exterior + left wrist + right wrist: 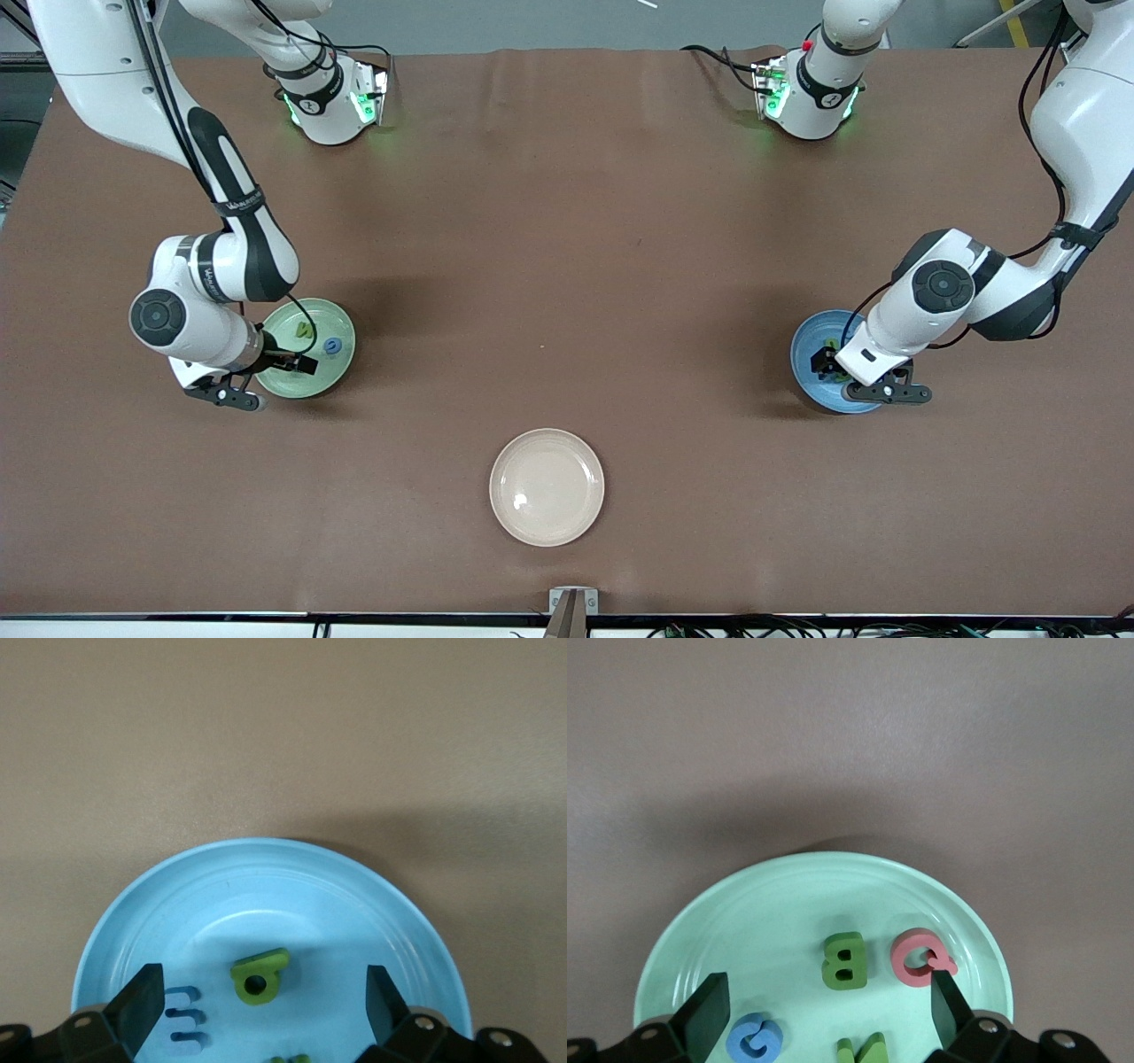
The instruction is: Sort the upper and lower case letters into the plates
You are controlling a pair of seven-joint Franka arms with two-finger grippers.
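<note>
My left gripper (263, 997) (828, 363) hangs open low over the blue plate (266, 850) (809, 341) at the left arm's end of the table. A green letter (260, 975) with a round hole lies on that plate between the fingers. A blue letter (184, 1017) lies beside one finger, and another green letter (290, 1059) shows only partly. My right gripper (830, 1001) (288, 363) is open over the mint green plate (833, 864) (341, 323). On that plate lie a green B (844, 960), a pink-red Q (920, 957), a blue G (754, 1038) and a green letter (861, 1050).
A cream-beige plate (547, 486) with nothing on it sits nearer the front camera, midway between the other two plates. Brown table (567, 266) stretches between the arms.
</note>
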